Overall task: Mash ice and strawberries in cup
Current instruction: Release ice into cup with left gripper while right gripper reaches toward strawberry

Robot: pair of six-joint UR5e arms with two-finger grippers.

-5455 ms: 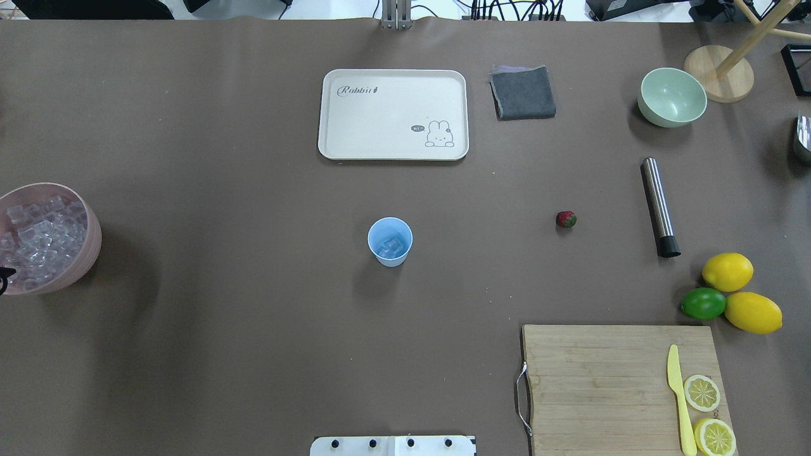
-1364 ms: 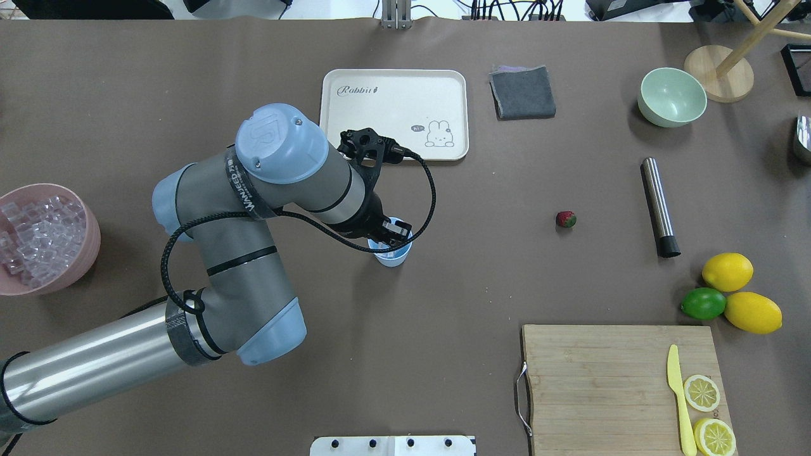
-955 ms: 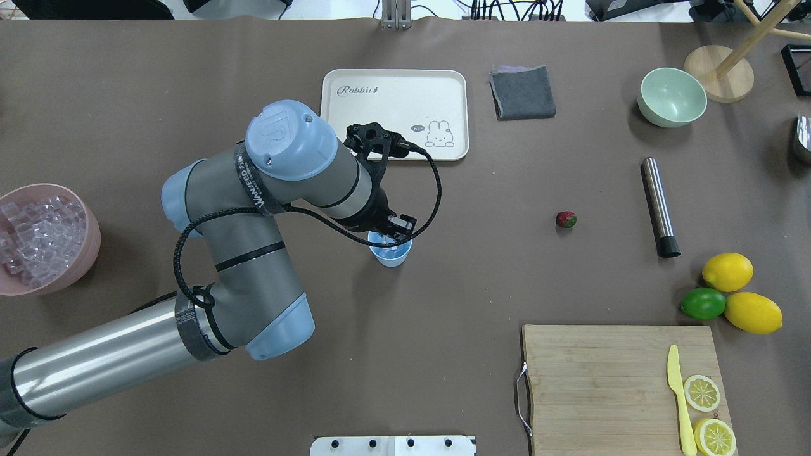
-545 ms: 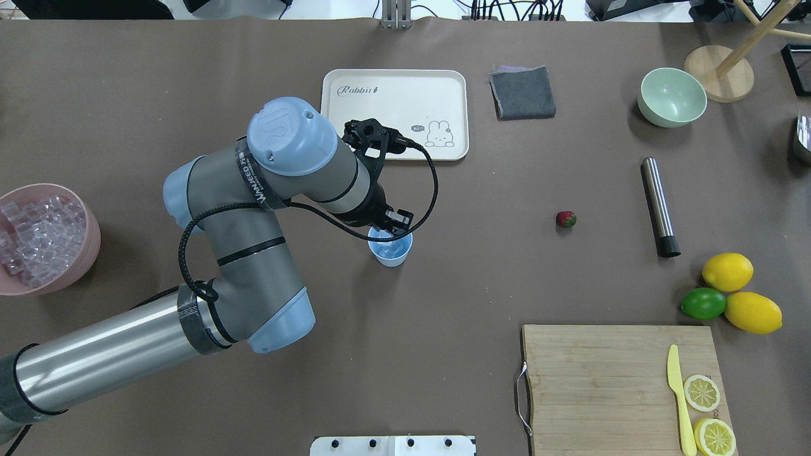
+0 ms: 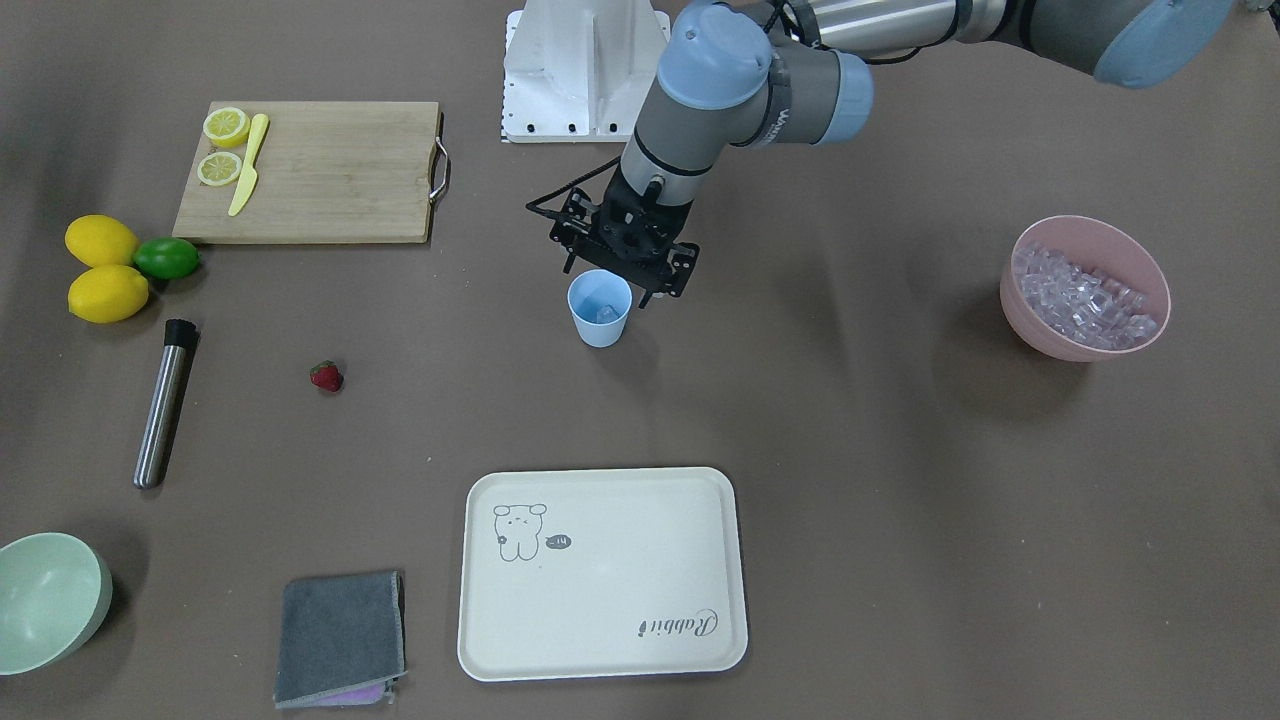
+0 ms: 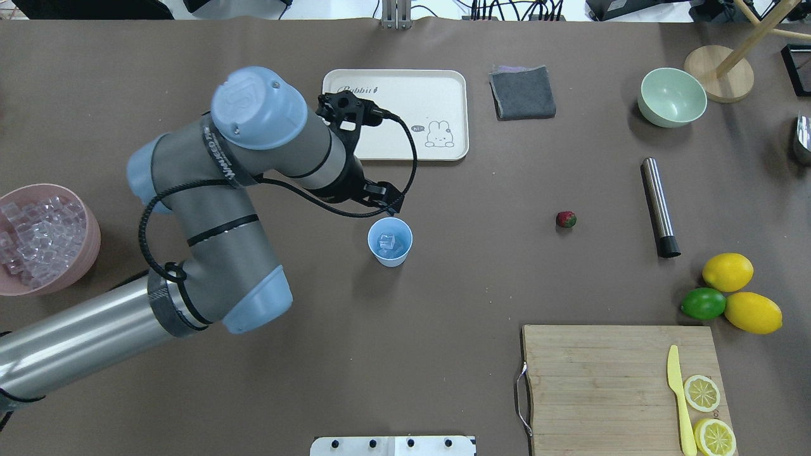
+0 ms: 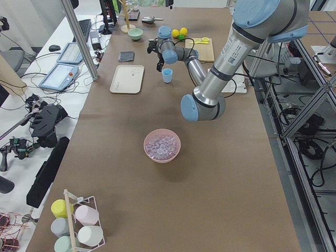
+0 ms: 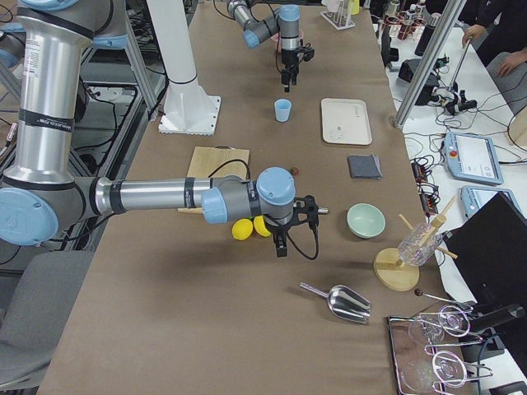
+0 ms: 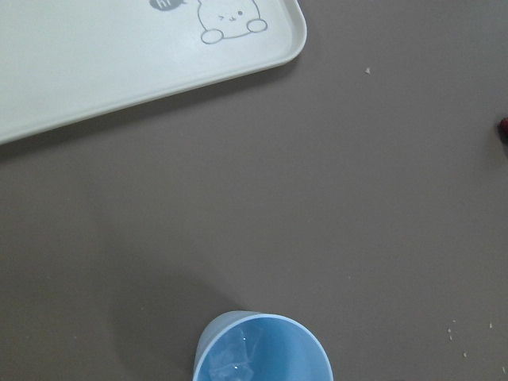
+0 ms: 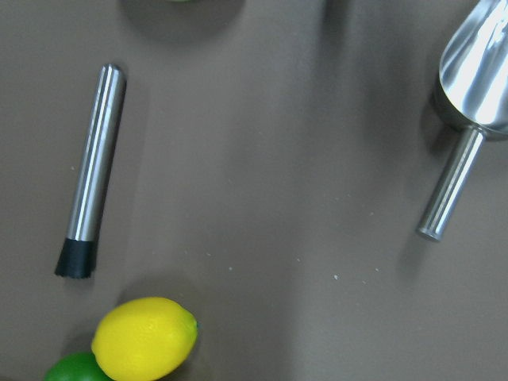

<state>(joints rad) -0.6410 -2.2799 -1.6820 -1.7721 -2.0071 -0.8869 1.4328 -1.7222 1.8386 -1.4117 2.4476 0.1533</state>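
Note:
The light-blue cup [image 6: 389,244] stands mid-table with a few clear ice cubes [image 6: 386,242] in it. It also shows in the front view [image 5: 600,315] and at the bottom of the left wrist view [image 9: 262,353]. My left gripper [image 5: 608,280] hangs just above and beside the cup's rim, open and empty. More ice [image 6: 38,234] fills the pink bowl [image 6: 89,234] at the left edge. The strawberry [image 6: 566,219] lies alone right of the cup. My right gripper [image 8: 280,245] shows only in the right side view, near the lemons. It is open and empty.
A steel muddler [image 6: 659,206] lies right of the strawberry. Two lemons [image 6: 727,271] and a lime [image 6: 703,303] sit by the cutting board [image 6: 602,380] with knife and lemon slices. A cream tray [image 6: 393,114], grey cloth [image 6: 523,93], mint bowl [image 6: 671,96] and steel scoop [image 10: 476,79] stand farther off.
My left arm came in from the left and held its gripper in the cup's mouth. It has now lifted and drawn back up-left, clear of the cup. The cup has not moved.

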